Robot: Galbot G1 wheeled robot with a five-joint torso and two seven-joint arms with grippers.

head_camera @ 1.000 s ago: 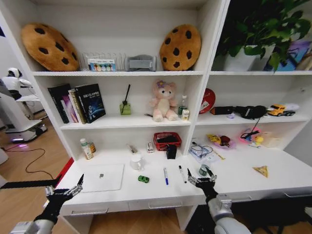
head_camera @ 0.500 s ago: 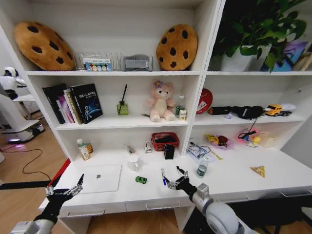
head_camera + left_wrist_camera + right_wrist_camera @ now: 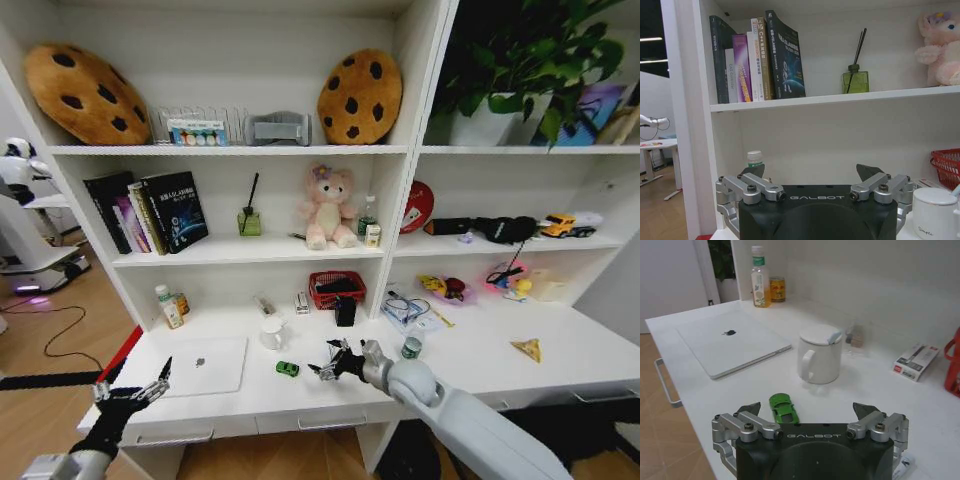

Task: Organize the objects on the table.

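My right gripper (image 3: pixel 326 362) is stretched leftward low over the white table (image 3: pixel 480 365), open, just right of the tiny green toy car (image 3: pixel 288 368). In the right wrist view the car (image 3: pixel 784 409) lies on the table (image 3: pixel 700 390) close ahead of the open right gripper (image 3: pixel 806 410), toward one finger and untouched. The closed silver laptop (image 3: pixel 210 364) lies flat at the left, also seen as laptop (image 3: pixel 732 342). A small green can (image 3: pixel 411 347) stands behind my right arm. The pens are hidden under that arm. My left gripper (image 3: pixel 130 394) hangs open at the table's front left corner, holding nothing.
A white lidded mug (image 3: pixel 272 333) stands behind the car, seen close as mug (image 3: pixel 820 354). A bottle (image 3: pixel 165 305) and a tin stand at the back left. A red basket (image 3: pixel 340 288), a small box (image 3: pixel 916 361) and cables line the back. Shelves rise above.
My right arm has swung left across the table, from in front of the green can to beside the green car, covering the pens. The left arm has stayed put.
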